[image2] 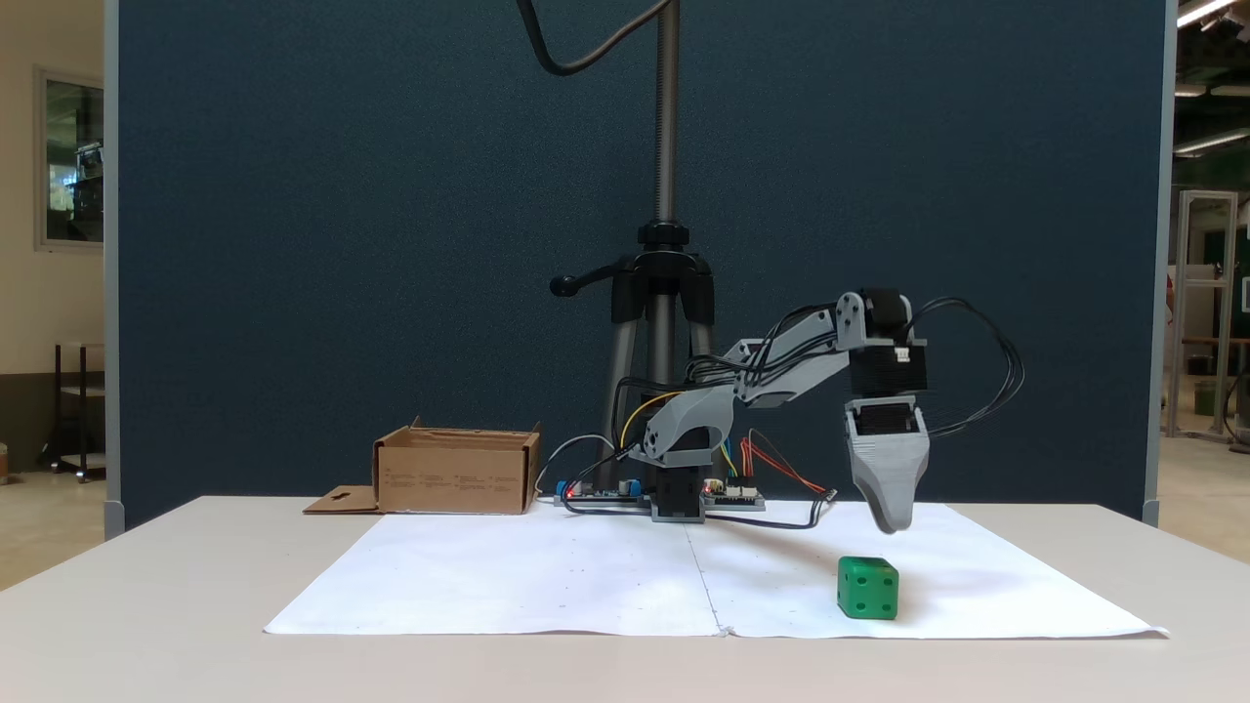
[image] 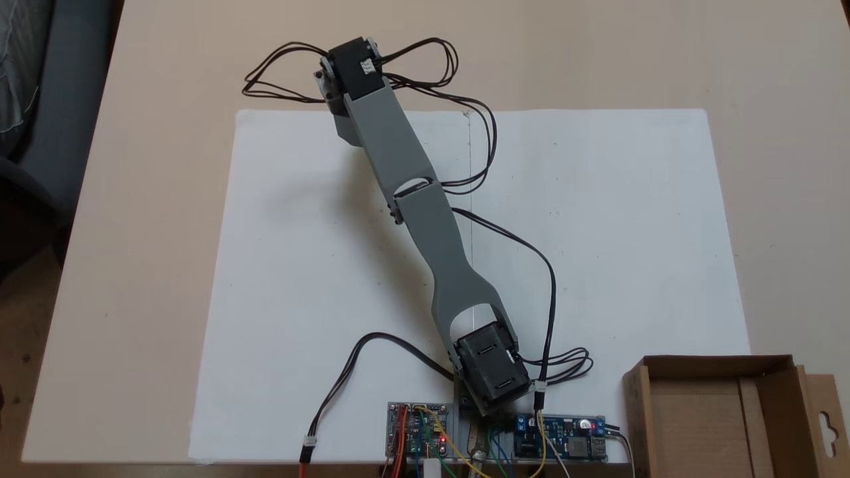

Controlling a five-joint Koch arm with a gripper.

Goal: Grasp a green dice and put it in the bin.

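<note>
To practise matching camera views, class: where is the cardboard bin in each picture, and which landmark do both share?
In a fixed view: the bin fills the bottom right corner, cut by the lower edge.
In a fixed view: the bin stands left of centre, far back on the table.
Shared landmark: the white paper; the bin sits just off one corner.

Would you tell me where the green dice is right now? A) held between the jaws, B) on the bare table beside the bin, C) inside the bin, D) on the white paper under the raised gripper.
D: the dice sits on the paper, with the gripper hovering above it, clear of it.
</note>
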